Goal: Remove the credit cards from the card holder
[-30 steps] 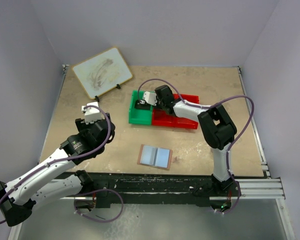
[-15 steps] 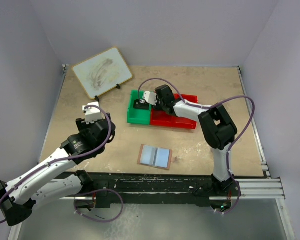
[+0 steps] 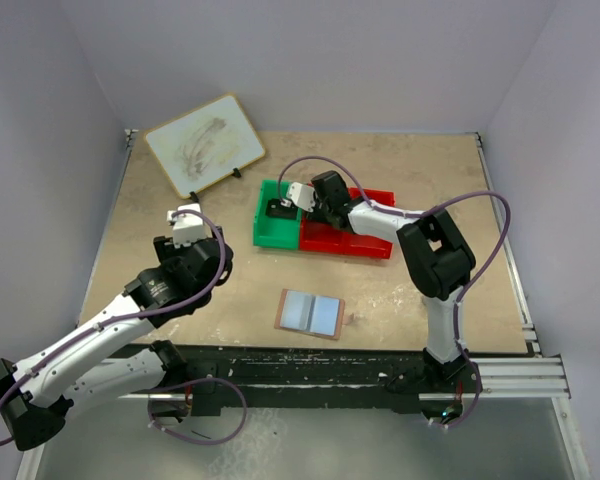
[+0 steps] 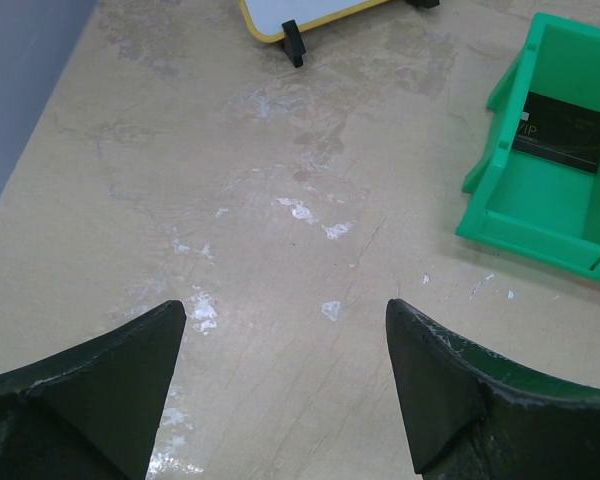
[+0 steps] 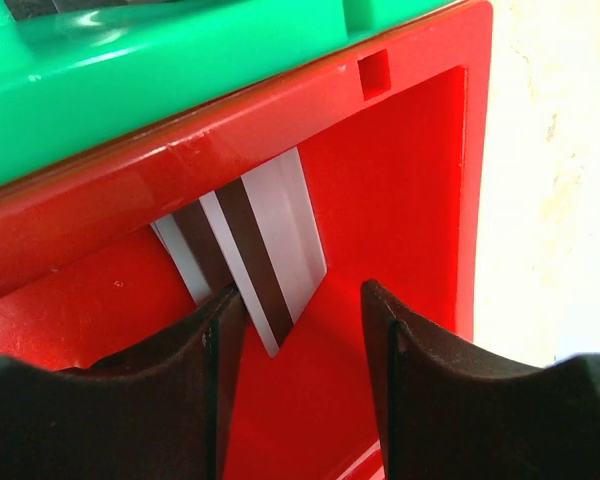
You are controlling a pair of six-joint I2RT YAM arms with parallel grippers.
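While the card holder (image 3: 310, 314) lies opened flat on the table (image 3: 430, 170), it sits well behind the right pincer (image 5: 300, 310), toward the arm bases. That pincer stands partly parted inside the red bin (image 5: 400, 170), gripping nothing. A silver striped card (image 5: 270, 230) leans on the bin wall just ahead of one finger. The left pincer (image 4: 280, 330) gapes wide above the tabletop, with the green bin (image 4: 540, 225) and its black card (image 4: 565, 130) ahead to its right.

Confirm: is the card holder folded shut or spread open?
Spread open. The card holder lies flat on the table, both pale inner panels facing up.
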